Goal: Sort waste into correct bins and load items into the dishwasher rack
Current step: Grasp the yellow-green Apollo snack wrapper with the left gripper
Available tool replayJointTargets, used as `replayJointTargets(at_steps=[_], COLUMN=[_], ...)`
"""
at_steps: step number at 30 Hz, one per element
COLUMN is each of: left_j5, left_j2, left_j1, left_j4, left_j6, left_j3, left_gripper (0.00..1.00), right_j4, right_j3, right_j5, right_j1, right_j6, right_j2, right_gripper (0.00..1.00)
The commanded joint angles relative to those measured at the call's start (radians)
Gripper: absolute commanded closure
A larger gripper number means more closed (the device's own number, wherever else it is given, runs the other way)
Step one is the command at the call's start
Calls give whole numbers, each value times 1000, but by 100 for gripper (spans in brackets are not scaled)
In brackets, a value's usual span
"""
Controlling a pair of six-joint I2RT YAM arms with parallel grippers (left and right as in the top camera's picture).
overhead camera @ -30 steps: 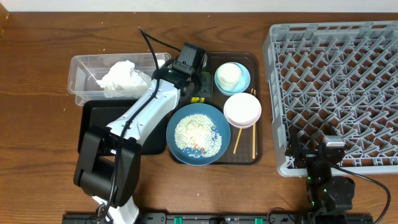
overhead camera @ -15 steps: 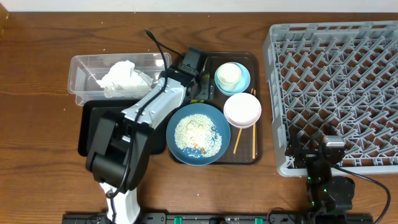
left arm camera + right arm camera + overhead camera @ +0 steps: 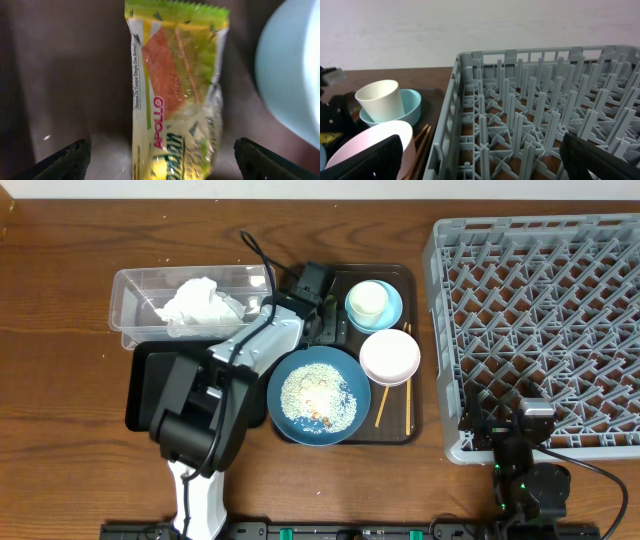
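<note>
- Snack wrapper (image 3: 175, 100), green and orange, lies flat on the dark brown serving tray (image 3: 395, 430), lengthwise between the fingers of the left gripper (image 3: 167, 165).
- Left gripper jaws spread wide; neither finger touches the wrapper.
- Light-blue bowl (image 3: 295, 75) just right of the wrapper, cream cup (image 3: 367, 300) standing in it.
- White bowl (image 3: 389, 356) and blue plate (image 3: 345, 370) sit nearer on the same tray; rice (image 3: 318, 392) heaped on the plate.
- Chopsticks (image 3: 381, 405) lie beside the plate, partly under the white bowl.
- Napkin (image 3: 198, 305) in the clear tub (image 3: 135, 290); black tray (image 3: 145, 380) adjoins it.
- Right gripper (image 3: 480, 162) spread, holding nothing, at the near-left corner of the rack (image 3: 540, 300).
</note>
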Motion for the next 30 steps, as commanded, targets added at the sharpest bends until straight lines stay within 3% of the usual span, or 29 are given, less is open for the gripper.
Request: replayJointTargets(at_steps=[1,5,12,19,25,30], left_j5=[-16,-16,-20,-19,-19,-20], left_j2=[31,48,48,48,35,-14], left_j1=[1,1,1,1,1,1], left_j4=[18,26,26,26,26,26], left_j6=[5,5,5,5,5,5], left_j3=[-6,-6,-6,-6,-2,7], left_gripper=[5,6,33,53,59,78], right_j4=[-5,-5,-5,-5,-5,-5], right_j3=[-2,-2,-2,-2,-2,-2], right_j5=[-1,-1,-1,-1,-1,-1], right_j1=[8,8,8,8,8,8], right_j6=[2,2,2,2,2,2], right_j2=[1,1,1,1,1,1], right_gripper=[1,1,1,1,1,1])
